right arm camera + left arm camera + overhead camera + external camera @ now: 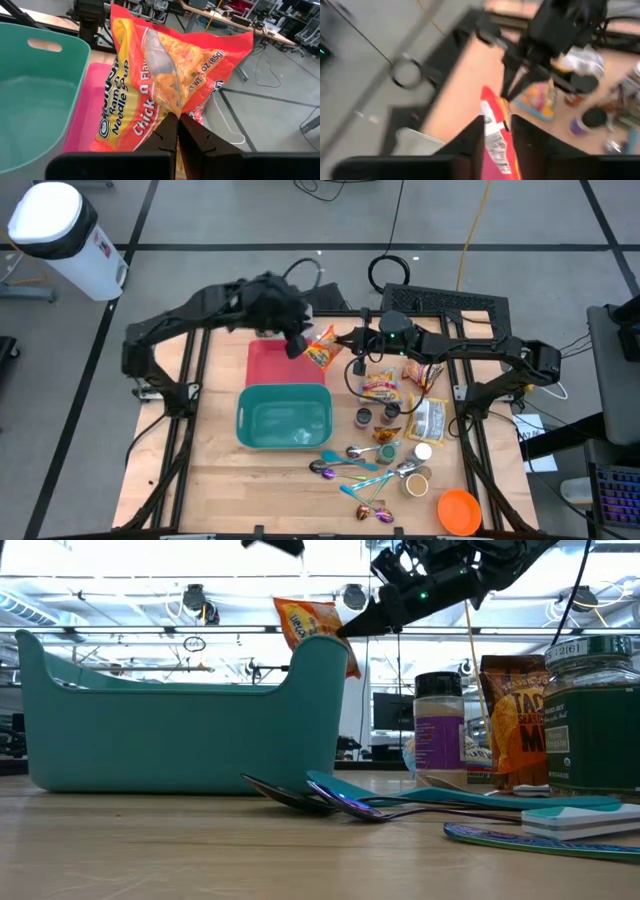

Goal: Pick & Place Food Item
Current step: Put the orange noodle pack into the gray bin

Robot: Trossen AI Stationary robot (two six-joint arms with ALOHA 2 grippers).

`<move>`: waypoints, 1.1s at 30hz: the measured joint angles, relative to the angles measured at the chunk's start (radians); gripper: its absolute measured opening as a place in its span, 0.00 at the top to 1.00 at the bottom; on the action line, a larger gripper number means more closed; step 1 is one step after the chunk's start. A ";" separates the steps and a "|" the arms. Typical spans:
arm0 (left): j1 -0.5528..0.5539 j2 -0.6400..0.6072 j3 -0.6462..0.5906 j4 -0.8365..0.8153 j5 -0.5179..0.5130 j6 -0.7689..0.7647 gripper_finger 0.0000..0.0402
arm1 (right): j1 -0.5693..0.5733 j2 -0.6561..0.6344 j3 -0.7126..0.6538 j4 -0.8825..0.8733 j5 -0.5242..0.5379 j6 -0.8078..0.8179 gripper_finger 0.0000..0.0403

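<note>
Hovering over the pink tray [268, 362] behind the teal bin [284, 420], the left gripper [297, 343] is parting its fingers above the ramen packet [322, 348], while the right gripper [352, 338] is pinching that packet's edge, fingers fully closed, in the air.

We see two dark jointed arms, left arm [190, 315], right arm [480, 355], black cables along them, a green light glowing near our right wrist.
</note>
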 joint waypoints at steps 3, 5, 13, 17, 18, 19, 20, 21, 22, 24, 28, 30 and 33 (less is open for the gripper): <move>0.044 0.061 0.017 -0.047 0.159 -0.021 0.57 | 0.006 0.000 0.000 -0.004 0.001 0.014 1.00; 0.062 0.092 0.017 -0.056 0.228 -0.028 0.49 | 0.007 0.000 0.000 -0.005 0.000 0.018 1.00; 0.080 0.169 0.016 -0.122 0.261 0.011 0.43 | 0.007 0.000 0.000 -0.021 0.002 0.019 1.00; 0.088 0.169 0.016 -0.118 0.254 0.025 0.52 | 0.007 0.000 0.000 -0.019 0.002 0.019 1.00; 0.090 0.169 0.016 -0.115 0.245 0.025 0.56 | 0.007 0.000 0.000 -0.019 0.002 0.019 1.00; 0.093 0.169 0.016 -0.113 0.235 0.025 0.59 | 0.007 0.000 0.000 -0.020 0.002 0.019 1.00; 0.096 0.169 0.016 -0.113 0.231 0.025 0.63 | 0.007 0.000 0.000 -0.019 0.002 0.019 1.00; 0.099 0.169 0.016 -0.113 0.231 0.024 0.67 | 0.007 0.000 0.000 -0.019 0.002 0.019 1.00; 0.101 0.169 0.016 -0.113 0.231 0.023 0.71 | 0.007 0.000 0.000 -0.020 0.002 0.019 1.00; 0.107 0.169 0.016 -0.114 0.233 0.023 0.79 | 0.006 0.000 0.000 -0.019 0.002 0.019 1.00; 0.108 0.169 0.016 -0.114 0.233 0.039 0.92 | 0.007 0.000 0.000 -0.019 0.002 0.019 1.00; 0.108 0.170 0.016 -0.114 0.234 0.053 0.97 | 0.007 0.000 0.000 -0.019 0.002 0.019 1.00; 0.109 0.170 0.016 -0.114 0.235 0.095 0.99 | 0.007 0.000 0.000 -0.019 0.002 0.019 1.00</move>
